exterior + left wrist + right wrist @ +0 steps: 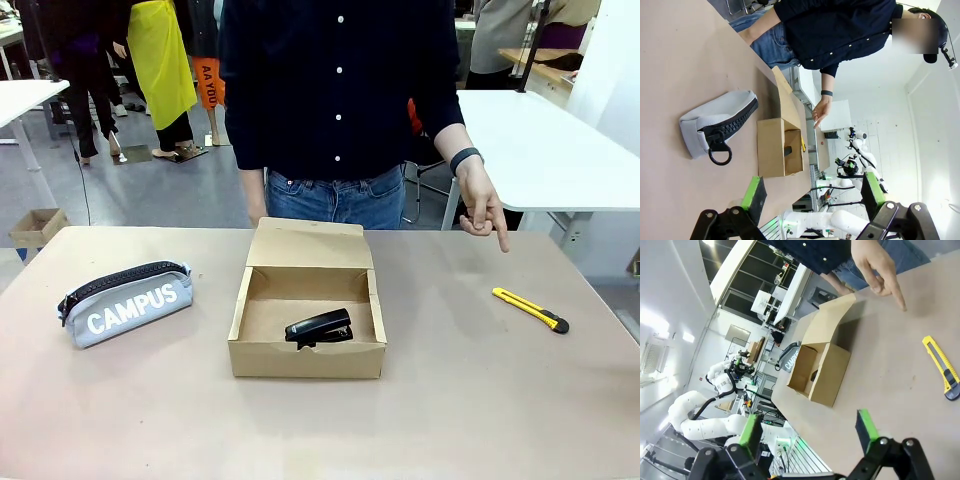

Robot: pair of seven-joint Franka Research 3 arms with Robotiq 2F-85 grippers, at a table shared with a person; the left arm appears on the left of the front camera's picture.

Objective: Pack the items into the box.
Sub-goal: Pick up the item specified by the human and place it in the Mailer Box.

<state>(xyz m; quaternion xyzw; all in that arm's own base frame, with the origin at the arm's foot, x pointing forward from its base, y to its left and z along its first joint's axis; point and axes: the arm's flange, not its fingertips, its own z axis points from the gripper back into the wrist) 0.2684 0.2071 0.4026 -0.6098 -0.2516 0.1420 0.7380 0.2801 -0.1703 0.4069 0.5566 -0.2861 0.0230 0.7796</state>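
— What could bite us from here?

— Starting left of the box: the grey pouch lies well apart from it and is still ours to pack. My left claw hangs wide open with nothing in it, and I'd judge a careless reach from that side could snag the pouch. Right of the box, a person's hand points down over the far part of the table, so a fast approach there risks a bump. Farther right of the box, the yellow utility knife lies flat on the table. It's slim, so I reckon a claw could skid it away rather than pinch it. My right claw is spread fully, holding nothing.

— And the box itself?

— Lid flap up at the far side, and the black stapler lies inside near the front wall. I see nothing else in it. By my reading the knife and the pouch are what's left to pack.
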